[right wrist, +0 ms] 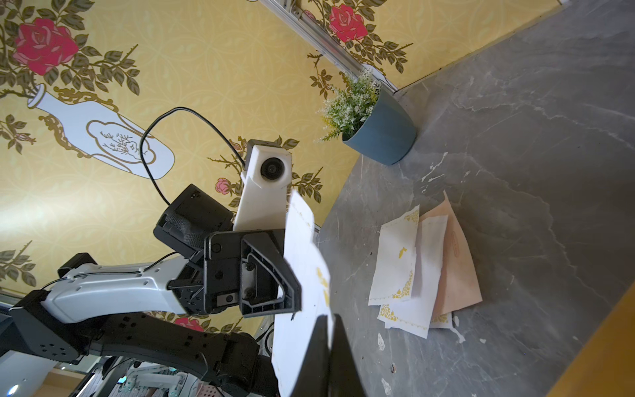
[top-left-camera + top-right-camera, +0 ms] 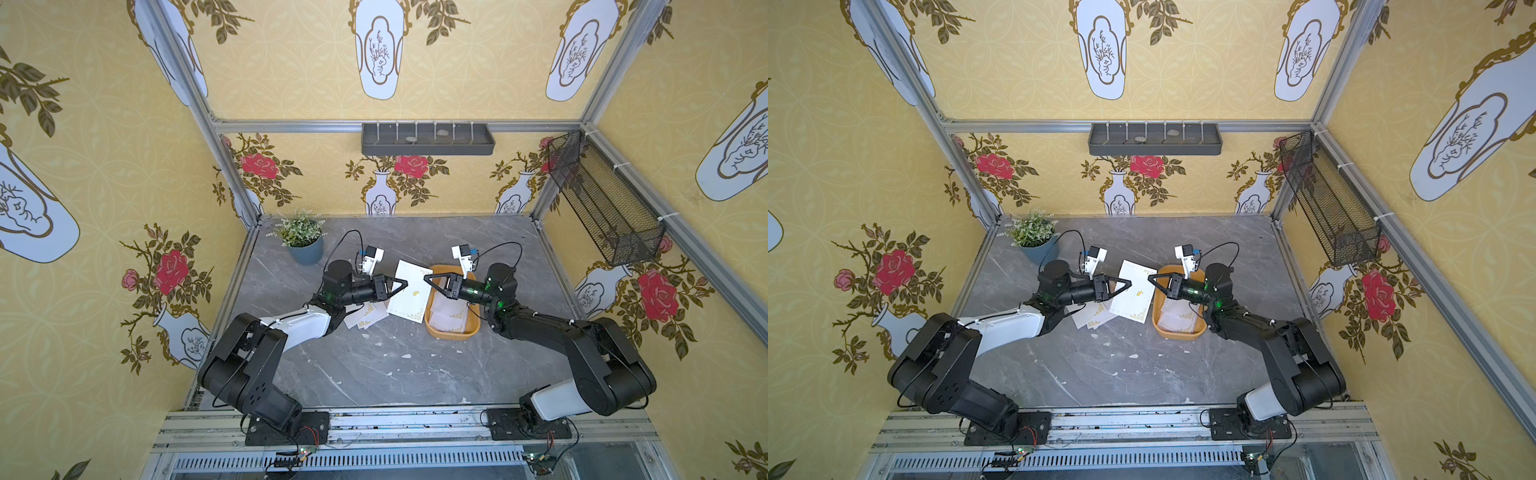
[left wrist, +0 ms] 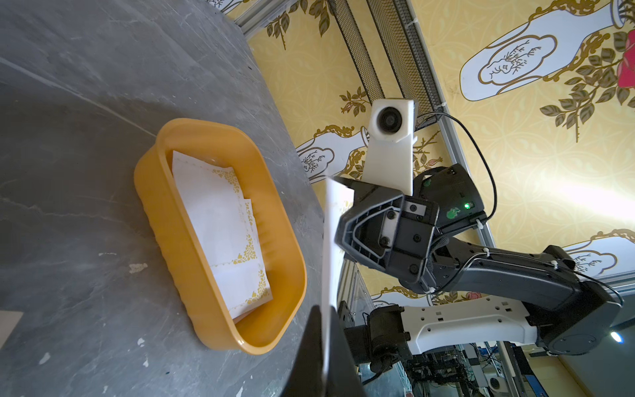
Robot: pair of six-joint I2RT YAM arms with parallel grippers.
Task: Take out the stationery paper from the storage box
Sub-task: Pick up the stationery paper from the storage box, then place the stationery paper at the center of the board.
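Top view: sheet [image 2: 409,305] pinched (left claw [image 2: 405,284], right claw [image 2: 425,279]).

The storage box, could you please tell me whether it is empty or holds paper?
Not empty: stationery paper, white sheets with gold corners, lies inside the storage box in the left wrist view.

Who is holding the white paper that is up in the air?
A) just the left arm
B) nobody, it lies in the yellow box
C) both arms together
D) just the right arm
C: the left gripper and the right gripper each pinch an opposite edge of the sheet, which is held up off the table.
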